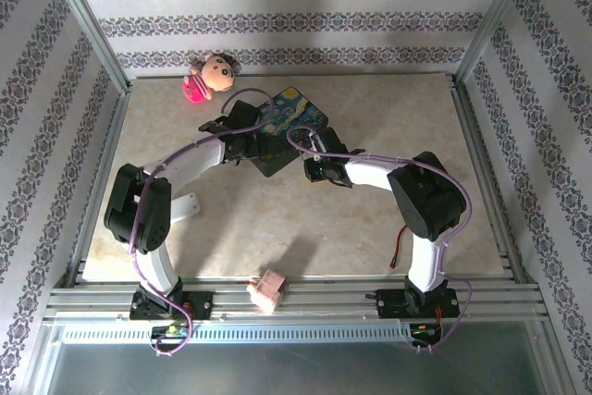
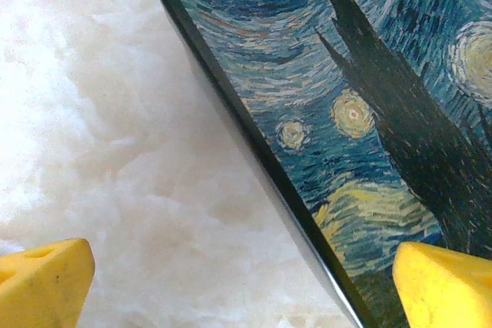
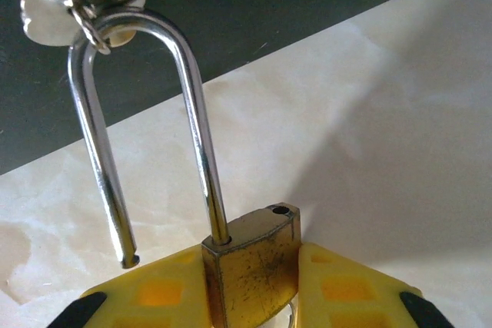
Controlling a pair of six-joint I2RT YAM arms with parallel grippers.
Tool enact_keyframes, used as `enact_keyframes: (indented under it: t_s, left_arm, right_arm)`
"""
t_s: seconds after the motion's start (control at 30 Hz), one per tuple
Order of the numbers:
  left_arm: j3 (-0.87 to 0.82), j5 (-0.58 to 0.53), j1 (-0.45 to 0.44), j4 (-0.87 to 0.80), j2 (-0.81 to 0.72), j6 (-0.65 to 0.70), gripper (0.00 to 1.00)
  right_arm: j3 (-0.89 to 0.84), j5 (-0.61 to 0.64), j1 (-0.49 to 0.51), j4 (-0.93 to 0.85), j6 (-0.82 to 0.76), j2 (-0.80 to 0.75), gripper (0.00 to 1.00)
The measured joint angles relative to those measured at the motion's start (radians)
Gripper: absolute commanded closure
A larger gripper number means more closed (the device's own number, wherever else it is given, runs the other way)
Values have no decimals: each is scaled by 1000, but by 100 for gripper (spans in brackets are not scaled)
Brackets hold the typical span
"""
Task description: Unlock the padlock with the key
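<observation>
My right gripper [image 3: 254, 291] is shut on the small brass padlock [image 3: 250, 255], gripping its body between the yellow fingers [image 3: 338, 289]. The silvery shackle [image 3: 196, 113] stands open: its short leg hangs free to the left, out of its hole. A silvery metal piece on a small ring [image 3: 46, 5] is hooked on the shackle's top, beside the dark side of the box. I cannot tell whether it is the key. My left gripper [image 2: 244, 280] is open over the near edge of the starry-night box [image 2: 369, 113]. Seen from above, both grippers meet at the box [image 1: 289, 122].
A pink-dressed doll [image 1: 211, 79] lies at the table's back left. A small pink block [image 1: 268, 290] sits on the front rail, and a white piece [image 1: 188, 205] lies by the left arm. Aluminium frame posts and patterned walls enclose the marble table [image 1: 388, 117].
</observation>
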Motion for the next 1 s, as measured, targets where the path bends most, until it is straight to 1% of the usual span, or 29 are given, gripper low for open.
enact_keyframes:
  t_s: [0.17,0.4,0.6,0.77,1.0]
  left_arm:
    - [-23,-26,0,50,-49,2,1]
    - [-24,-31,0,126,-40,5,1]
    - [-40,-35,0,130,-5,5,1]
    - [-50,-53,0,126,3,4,1]
    - [-45,-58,0,121,16,0,1]
  right_arm:
    - [-7,-20,1,11,46,-4,99]
    - [-20,-41,7,34,113,-6,99]
    - [-46,-39,6,56,135,-26,99]
    - [-69,-37,-13,61,137,-46,99]
    - [-90,-62,-33,58,124,-77,96]
